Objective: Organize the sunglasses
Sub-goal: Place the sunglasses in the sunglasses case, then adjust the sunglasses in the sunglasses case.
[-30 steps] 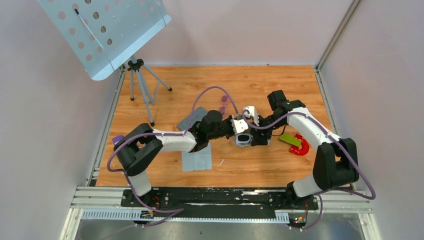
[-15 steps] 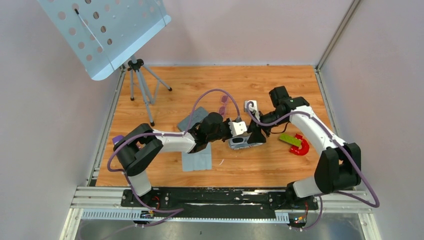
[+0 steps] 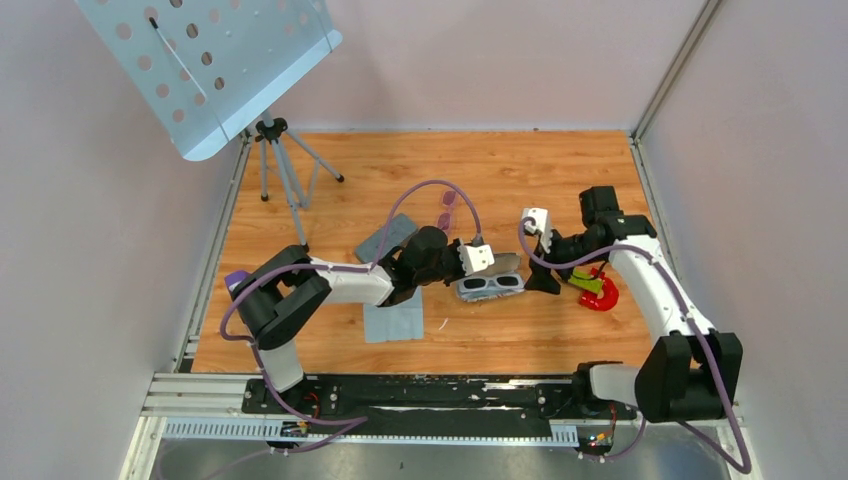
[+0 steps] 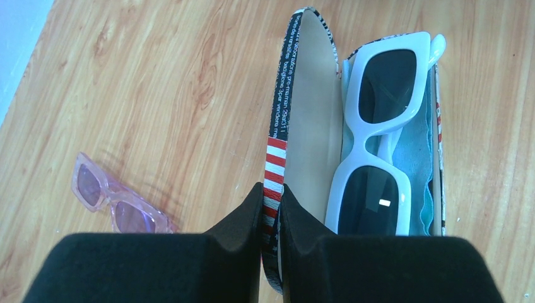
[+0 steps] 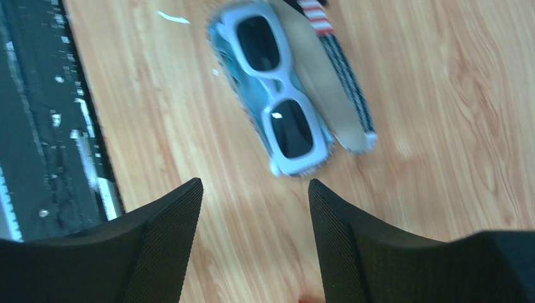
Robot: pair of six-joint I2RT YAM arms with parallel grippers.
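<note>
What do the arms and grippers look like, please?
Left arm and right arm: white shells, black joints, a purple cable looping along each, a white camera block at the wrist. Left gripper and right gripper: black wedge-shaped fingers, finely textured on the right.

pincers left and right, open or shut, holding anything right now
Left pincer: shut on the lid edge of the open flag-patterned case.
Right pincer: open, holding nothing.

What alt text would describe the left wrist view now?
The left claw pinches the open lid of a flag-patterned case holding white sunglasses with dark lenses. A pair of pink sunglasses lies apart on the wooden table, left of it.
</note>
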